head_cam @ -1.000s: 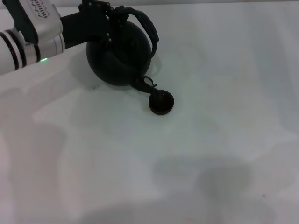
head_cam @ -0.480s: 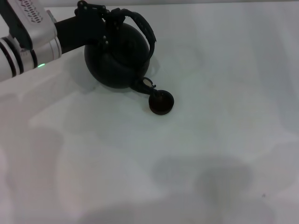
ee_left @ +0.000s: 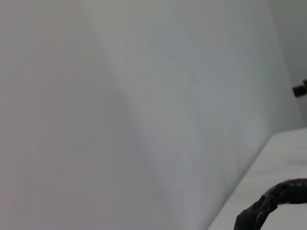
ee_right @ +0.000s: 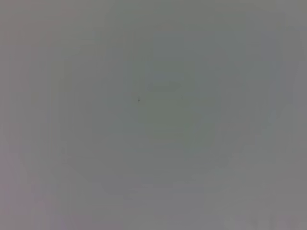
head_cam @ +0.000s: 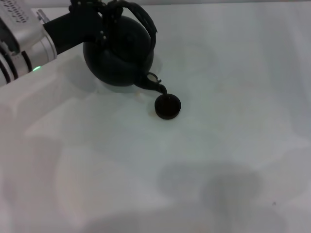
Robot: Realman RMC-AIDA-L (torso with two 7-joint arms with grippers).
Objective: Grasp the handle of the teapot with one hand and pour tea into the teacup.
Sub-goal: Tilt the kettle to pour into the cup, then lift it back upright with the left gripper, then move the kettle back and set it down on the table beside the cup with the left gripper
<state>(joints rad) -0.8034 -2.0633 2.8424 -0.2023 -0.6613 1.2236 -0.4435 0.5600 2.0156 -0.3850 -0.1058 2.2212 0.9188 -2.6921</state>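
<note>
Head view shows the left gripper (head_cam: 104, 12) clamped on the handle (head_cam: 146, 22), the teapot (head_cam: 118, 53) tipped, its spout just above the teacup (head_cam: 167, 106). Pouring well likely needs slow tilting, spout centred over the cup.

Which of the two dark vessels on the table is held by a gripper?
The teapot: the left gripper is at its arched handle, and its spout tips toward the teacup. The far smaller teacup stands free on the table, with no gripper touching it.
</note>
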